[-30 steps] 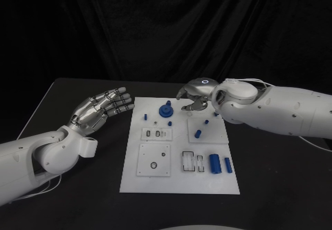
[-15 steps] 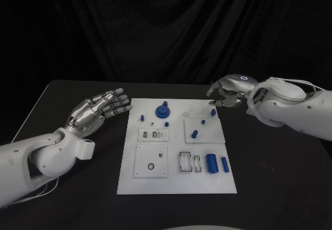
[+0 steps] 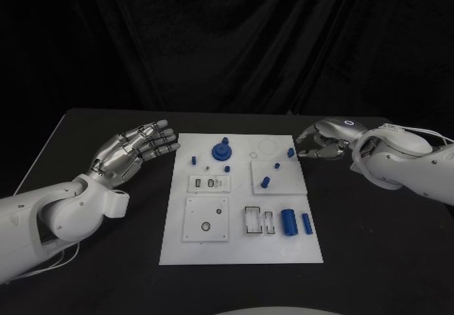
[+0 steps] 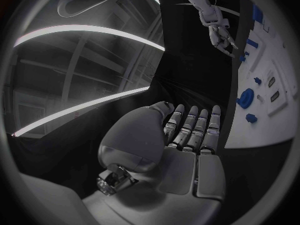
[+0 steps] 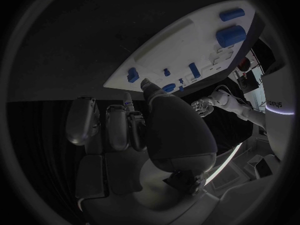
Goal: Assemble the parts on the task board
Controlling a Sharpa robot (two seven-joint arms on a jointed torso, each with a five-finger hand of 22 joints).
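The white rectangular task board [image 3: 242, 246] is lying at the centre of the black table [image 3: 378, 262], carrying small blue cylindrical parts [image 3: 290, 223] in its near right area and a blue round knobbed part [image 3: 222, 152] toward its far edge. The left silver hand [image 3: 134, 151] is hovering beside the board's left edge with fingers extended and apart, holding nothing. The right silver hand [image 3: 323, 143] is hovering just off the board's far right corner with fingers curled inward; whether it is holding anything cannot be told.

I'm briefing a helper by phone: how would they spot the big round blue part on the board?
Start at the white task board in the middle of the black table, then go to its far end, left of centre. The big round blue part stands there, a wide disc with a low round hub in its middle. The other blue pieces nearby are small pegs.
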